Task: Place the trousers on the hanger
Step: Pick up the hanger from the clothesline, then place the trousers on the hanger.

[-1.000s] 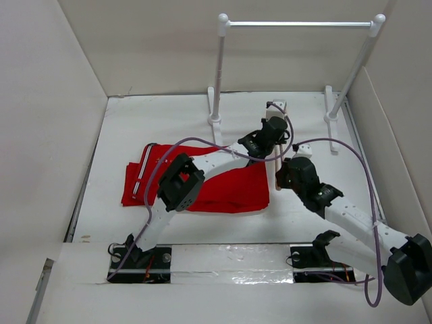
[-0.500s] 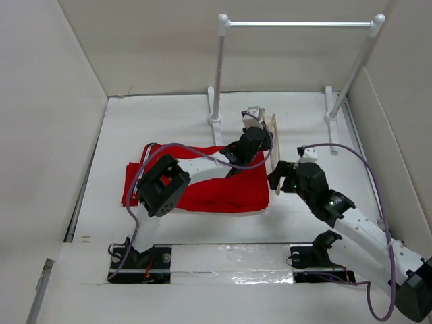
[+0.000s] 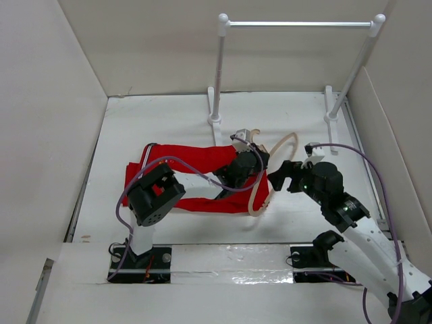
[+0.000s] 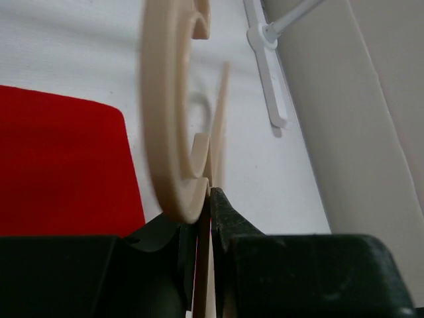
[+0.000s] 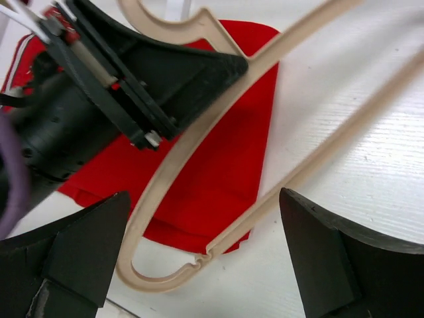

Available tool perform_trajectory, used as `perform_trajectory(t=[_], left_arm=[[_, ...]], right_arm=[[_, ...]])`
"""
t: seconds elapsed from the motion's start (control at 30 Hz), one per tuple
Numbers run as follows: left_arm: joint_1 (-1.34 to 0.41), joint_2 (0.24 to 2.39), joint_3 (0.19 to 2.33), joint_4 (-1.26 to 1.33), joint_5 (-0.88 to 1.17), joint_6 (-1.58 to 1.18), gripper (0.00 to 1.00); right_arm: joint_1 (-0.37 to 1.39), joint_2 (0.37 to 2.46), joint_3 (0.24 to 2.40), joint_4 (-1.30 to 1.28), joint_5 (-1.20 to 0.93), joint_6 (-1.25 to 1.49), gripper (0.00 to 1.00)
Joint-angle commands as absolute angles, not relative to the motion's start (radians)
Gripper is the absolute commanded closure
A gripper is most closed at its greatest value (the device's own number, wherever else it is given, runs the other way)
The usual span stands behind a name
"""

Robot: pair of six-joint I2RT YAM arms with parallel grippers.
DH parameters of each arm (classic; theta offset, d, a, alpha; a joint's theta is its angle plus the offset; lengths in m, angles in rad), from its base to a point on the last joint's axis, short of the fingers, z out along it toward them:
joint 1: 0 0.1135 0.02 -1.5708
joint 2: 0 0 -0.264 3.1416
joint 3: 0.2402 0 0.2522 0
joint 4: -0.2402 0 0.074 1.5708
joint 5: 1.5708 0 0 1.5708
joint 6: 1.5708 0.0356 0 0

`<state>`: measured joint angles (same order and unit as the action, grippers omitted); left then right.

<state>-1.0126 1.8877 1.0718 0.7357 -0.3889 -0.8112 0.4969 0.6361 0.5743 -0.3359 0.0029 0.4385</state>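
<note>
Trousers (image 3: 196,158) lie flat on table (image 3: 169,115), left of centre, in front of rack's (image 3: 297,23) left post. Rack spans back of table. Hanger (image 3: 255,199) sits at trousers' right edge, 1 side over the cloth, the other over bare table. Left gripper (image 3: 260,158) is above trousers, clamped on hanger by the hook. Right gripper (image 3: 280,174) is just right of hanger, its 2 fingers apart, facing it.
</note>
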Motion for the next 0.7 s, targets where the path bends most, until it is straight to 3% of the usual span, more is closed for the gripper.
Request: perform_trajectory(t=[0.0, 0.03, 0.07, 0.13, 0.17, 0.2, 0.27, 0.43, 0.53, 0.67], left_arm=[[-1.011, 1.882, 1.049, 0.833, -0.445, -0.871, 1.00], [-1.020, 1.882, 1.040, 0.839, -0.451, -0.879, 1.00], [-1.020, 1.879, 1.029, 0.854, -0.474, -0.888, 1.00], [-1.043, 1.870, 0.991, 0.877, -0.495, -0.917, 1.00], [-1.052, 1.868, 0.980, 0.903, -0.520, -0.925, 1.00], [-1.066, 1.862, 0.957, 0.907, -0.547, -0.934, 1.00], [-1.106, 1.858, 0.942, 0.907, -0.615, -0.966, 1.00], [-1.132, 1.882, 0.902, 0.933, -0.788, -1.043, 1.00], [-1.132, 1.907, 0.894, 0.934, -0.821, -1.089, 1.00], [-1.132, 1.933, 0.899, 0.936, -0.844, -1.091, 1.00]], right_arm=[[0.488, 0.623, 0.626, -0.327, -0.106, 0.396, 0.00], [0.479, 0.623, 0.627, -0.334, -0.098, 0.402, 0.00], [0.479, 0.620, 0.626, -0.331, -0.080, 0.408, 0.06], [0.457, 0.624, 0.600, -0.283, -0.052, 0.413, 0.29], [0.445, 0.641, 0.591, -0.263, -0.058, 0.413, 0.64], [0.431, 0.659, 0.581, -0.244, -0.064, 0.413, 0.80], [0.387, 0.704, 0.562, -0.204, -0.089, 0.411, 1.00], [0.310, 0.885, 0.500, -0.016, -0.236, 0.388, 1.00], [0.299, 1.009, 0.517, 0.038, -0.267, 0.382, 0.84], [0.299, 1.162, 0.523, 0.149, -0.305, 0.405, 0.46]])
